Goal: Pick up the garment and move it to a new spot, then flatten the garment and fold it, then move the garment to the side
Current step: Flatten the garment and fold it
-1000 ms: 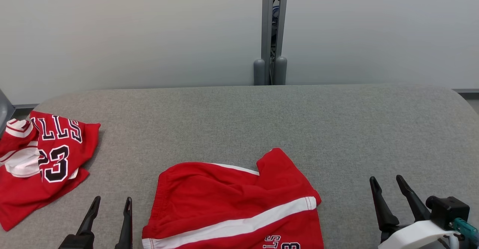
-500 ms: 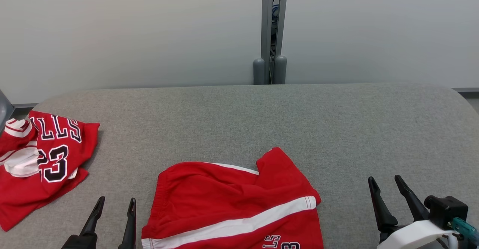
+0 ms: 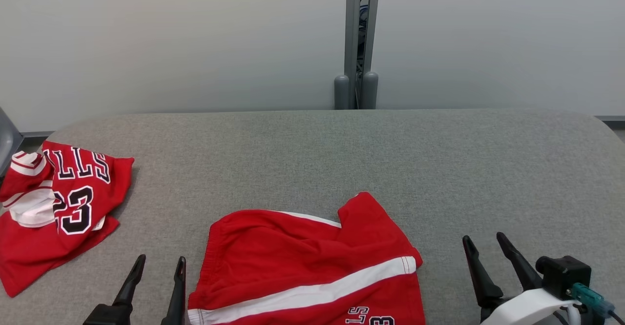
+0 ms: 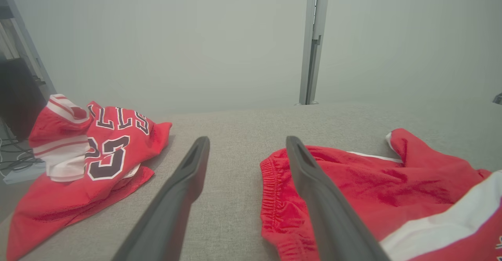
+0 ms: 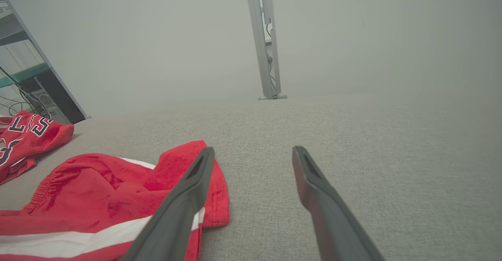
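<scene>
Red basketball shorts with a white side stripe (image 3: 302, 261) lie rumpled at the near middle of the grey fabric-covered worktop (image 3: 342, 154). The left gripper (image 3: 161, 262) is just beside their waistband, fingers spread and empty. The right gripper (image 3: 483, 238), fingers likewise spread, is apart from the shorts. A crumpled red numbered jersey (image 3: 58, 217) lies far left.

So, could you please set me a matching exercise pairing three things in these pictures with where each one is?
Things:
1. red shorts with a white stripe
2. crumpled red jersey numbered 23
3. upright grey metal post

Places:
A. behind the far edge of the grey fabric table
B. middle of the table's near edge
C. left end of the table

Pairs: 1-B; 2-C; 3-A.
</scene>
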`<state>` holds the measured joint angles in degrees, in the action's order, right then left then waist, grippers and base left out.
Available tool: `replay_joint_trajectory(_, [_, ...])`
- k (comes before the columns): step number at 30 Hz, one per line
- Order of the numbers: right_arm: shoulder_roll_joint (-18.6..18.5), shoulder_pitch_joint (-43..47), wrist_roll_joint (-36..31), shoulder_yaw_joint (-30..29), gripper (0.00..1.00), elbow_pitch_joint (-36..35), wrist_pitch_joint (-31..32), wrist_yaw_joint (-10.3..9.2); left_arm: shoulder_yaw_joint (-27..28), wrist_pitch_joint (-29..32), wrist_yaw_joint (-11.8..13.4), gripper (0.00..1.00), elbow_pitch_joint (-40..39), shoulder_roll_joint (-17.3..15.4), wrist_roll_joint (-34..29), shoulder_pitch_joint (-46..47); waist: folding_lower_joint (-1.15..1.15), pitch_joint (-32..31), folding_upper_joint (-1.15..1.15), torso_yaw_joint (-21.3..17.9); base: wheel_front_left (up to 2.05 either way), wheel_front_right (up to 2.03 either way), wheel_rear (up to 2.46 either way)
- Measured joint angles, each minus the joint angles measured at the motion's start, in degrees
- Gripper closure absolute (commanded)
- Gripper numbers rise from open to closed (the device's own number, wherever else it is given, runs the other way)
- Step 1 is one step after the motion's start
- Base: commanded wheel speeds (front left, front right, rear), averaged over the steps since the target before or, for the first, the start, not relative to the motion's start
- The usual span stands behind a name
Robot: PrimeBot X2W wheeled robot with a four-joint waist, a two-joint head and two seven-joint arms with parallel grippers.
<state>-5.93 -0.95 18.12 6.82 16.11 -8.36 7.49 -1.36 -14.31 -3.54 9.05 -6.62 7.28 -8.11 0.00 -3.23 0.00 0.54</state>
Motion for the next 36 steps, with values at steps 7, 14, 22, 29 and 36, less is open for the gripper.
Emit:
replay_joint_trajectory(7, [-0.42,-0.47,3.97,4.87,0.00,0.99,3.52,0.00,-1.90,1.82,-2.04,0.00,0.62,-0.70,2.86,0.01,0.00,0.44,0.00,1.56,0.00,0.00,0.00])
replay_joint_trajectory(14, [-2.07,-2.44,8.32,9.54,0.00,3.59,6.59,0.00,-5.67,4.56,-3.36,0.00,2.82,-1.41,6.78,-0.83,0.00,1.14,0.00,2.82,0.00,0.00,0.00])
replay_joint_trajectory(22, [-3.03,-5.52,11.03,13.27,0.00,7.88,7.39,0.00,-9.78,6.72,-3.75,0.00,4.28,-2.96,10.67,-0.86,0.00,2.06,0.00,4.30,0.00,0.00,0.00])
replay_joint_trajectory(29, [-3.04,-7.93,12.28,15.08,0.00,12.58,7.27,0.00,-13.57,6.97,-3.81,0.00,7.31,-4.16,14.37,0.83,0.00,2.73,0.00,5.72,0.00,0.00,0.00])
replay_joint_trajectory(36, [-3.08,-9.64,12.79,16.16,0.00,15.96,6.87,0.00,-17.29,5.32,-3.88,0.00,12.38,-5.36,18.26,4.05,0.00,3.24,0.00,5.85,0.00,0.00,0.00])
